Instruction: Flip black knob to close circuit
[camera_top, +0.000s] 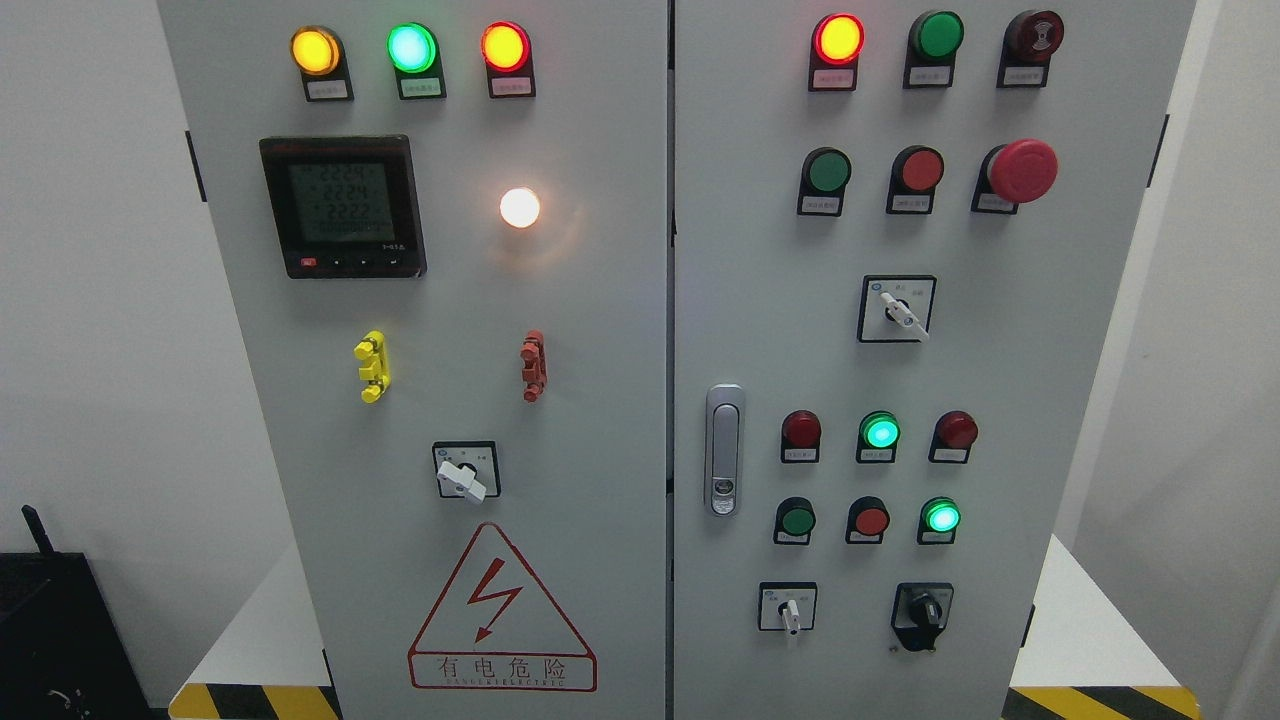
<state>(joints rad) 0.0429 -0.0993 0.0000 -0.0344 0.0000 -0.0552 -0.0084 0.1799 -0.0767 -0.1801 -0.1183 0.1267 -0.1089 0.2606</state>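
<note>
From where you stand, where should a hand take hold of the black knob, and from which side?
Probably grip the raised bar of the black knob, low on the right door, pinching its two flat sides. Come straight at the panel: the bar sticks out toward the camera and stands nearly upright.

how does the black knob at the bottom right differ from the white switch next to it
The black knob is dark and bulkier, on a black plate; the white switch is pale and slim, on a white plate framed in black. The white switch's handle points straight down; the knob's direction is unclear. Both sit on the right door's bottom row.
</note>
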